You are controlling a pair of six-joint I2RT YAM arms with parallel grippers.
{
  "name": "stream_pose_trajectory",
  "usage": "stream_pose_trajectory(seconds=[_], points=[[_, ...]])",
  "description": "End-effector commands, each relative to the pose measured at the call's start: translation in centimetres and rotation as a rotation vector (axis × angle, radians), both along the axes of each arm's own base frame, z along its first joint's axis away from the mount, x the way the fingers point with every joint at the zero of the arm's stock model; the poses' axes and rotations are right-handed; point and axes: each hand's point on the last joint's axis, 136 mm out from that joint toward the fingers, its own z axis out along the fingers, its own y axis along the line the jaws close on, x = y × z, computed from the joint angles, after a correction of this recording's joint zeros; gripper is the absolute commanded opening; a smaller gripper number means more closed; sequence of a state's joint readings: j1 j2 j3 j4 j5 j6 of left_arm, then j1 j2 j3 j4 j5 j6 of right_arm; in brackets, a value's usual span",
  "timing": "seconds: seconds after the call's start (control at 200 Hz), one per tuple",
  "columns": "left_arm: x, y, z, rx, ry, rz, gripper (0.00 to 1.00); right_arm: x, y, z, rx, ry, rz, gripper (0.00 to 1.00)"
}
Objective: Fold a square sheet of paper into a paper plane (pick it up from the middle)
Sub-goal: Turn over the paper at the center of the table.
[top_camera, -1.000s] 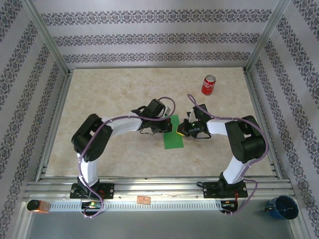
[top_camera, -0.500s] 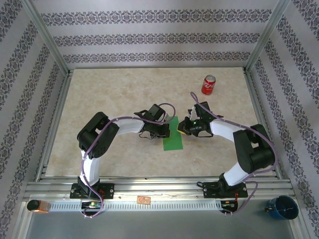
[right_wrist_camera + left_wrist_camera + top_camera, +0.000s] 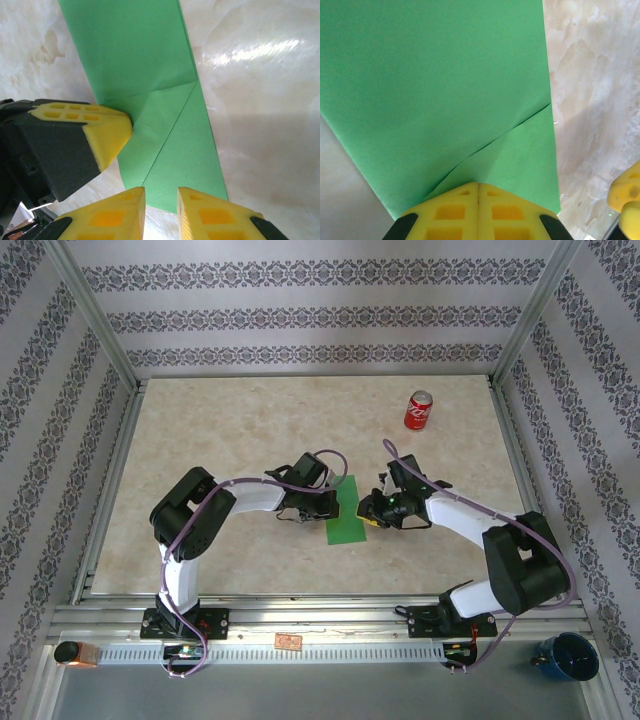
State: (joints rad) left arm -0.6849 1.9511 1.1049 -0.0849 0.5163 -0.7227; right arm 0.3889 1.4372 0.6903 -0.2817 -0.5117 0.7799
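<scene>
- Arm bases (image 3: 185, 625) are sitting at the near tabletop (image 3: 220, 430) edge, well nearer than the green paper sheet (image 3: 346, 522). A blue cup (image 3: 568, 655) is standing well off to the sheet's near-right, outside the frame rail.
- The sheet is lying flat on the tabletop, approx. mid-way btwn the two arms. It is folded to a narrow strip running near-to-far.
- L pincer (image 3: 331, 503) is reaching in from the sheet's left side.
- In the left wrist view the L pincer (image 3: 478, 186) is showing its yellow fingers together w/ no gap, tips resting on the sheet (image 3: 445, 75). A diagonal flap edge is running from the tips to the sheet's far side edge.
- R pincer (image 3: 369, 510) is sitting just beside the sheet's right edge.
- In the right wrist view the R pincer (image 3: 161, 197) is showing its fingers slightly apart, w/ nothing clamped btwn them. The tips are sitting at the sheet's (image 3: 140, 50) edge, and I can't tell if they're touching it. The L pincer's finger (image 3: 107, 132) is resting on the sheet's opposite edge.
- Red soda can (image 3: 419, 411) is standing far-right of the sheet, well apart.
- Patterned back wall (image 3: 320, 310) is rising beyond the sheet, past the far tabletop edge.
</scene>
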Motion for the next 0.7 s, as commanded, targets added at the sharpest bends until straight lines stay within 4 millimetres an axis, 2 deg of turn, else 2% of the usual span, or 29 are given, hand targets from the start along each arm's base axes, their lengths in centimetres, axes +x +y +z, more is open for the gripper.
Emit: stream_pose_trajectory(seconds=[0.0, 0.43, 0.694], points=[[-0.7, 1.2, -1.2, 0.038, 0.038, 0.037, 0.0, -1.0, -0.1, -1.3, -0.047, 0.065, -0.007, 0.26], [-0.9, 1.4, -1.6, 0.039, 0.043, 0.041, 0.0, -2.6, 0.3, -2.9, -0.08, 0.116, -0.001, 0.28], [-0.8, 1.3, -1.5, 0.036, 0.042, 0.037, 0.0, -3.3, -0.2, -4.2, -0.11, 0.144, -0.012, 0.29]])
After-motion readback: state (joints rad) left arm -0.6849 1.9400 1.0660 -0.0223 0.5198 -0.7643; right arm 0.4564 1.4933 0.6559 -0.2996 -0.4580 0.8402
